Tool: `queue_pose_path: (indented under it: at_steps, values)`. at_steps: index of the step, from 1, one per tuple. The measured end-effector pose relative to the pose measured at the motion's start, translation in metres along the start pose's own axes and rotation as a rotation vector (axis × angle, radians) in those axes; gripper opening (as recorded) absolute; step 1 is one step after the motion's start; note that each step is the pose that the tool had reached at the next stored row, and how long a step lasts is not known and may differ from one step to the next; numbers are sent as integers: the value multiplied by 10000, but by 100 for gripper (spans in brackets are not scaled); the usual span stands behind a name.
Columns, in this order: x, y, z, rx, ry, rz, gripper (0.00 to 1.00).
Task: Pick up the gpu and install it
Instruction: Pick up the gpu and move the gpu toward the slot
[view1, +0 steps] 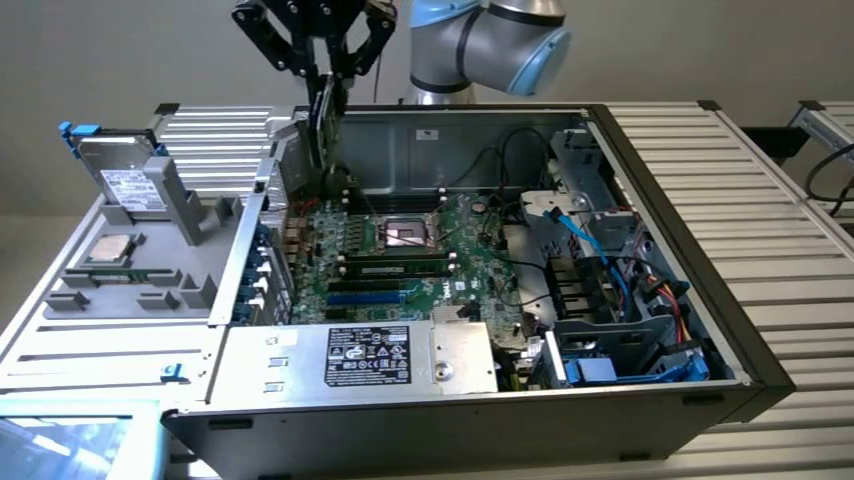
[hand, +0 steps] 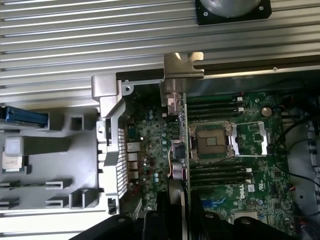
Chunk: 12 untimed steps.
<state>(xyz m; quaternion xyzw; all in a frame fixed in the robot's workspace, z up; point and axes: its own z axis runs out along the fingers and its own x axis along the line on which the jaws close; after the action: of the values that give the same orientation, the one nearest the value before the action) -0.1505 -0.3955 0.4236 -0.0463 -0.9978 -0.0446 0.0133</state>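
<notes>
Overhead, the pincer (view1: 332, 70) points straight down, pinching the gpu (view1: 324, 130) upright over the motherboard (view1: 474, 275).

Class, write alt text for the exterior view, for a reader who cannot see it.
A robot gripper holds a graphics card upright, edge-on, over an open computer case with its green motherboard exposed. On the exterior view's left, a grey tray carries a hard drive.

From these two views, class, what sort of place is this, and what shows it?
Probably a robotics lab bench: a robot arm holds a gpu over an open PC case on a slatted metal table.
</notes>
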Motion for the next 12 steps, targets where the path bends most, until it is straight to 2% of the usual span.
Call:
queue_pose_path:
  at_steps: [6, 12]
  values:
    - [-261, -6, -8, 13, 140, 13, 29]
    - [-535, -30, -19, 16, 182, 17, 29]
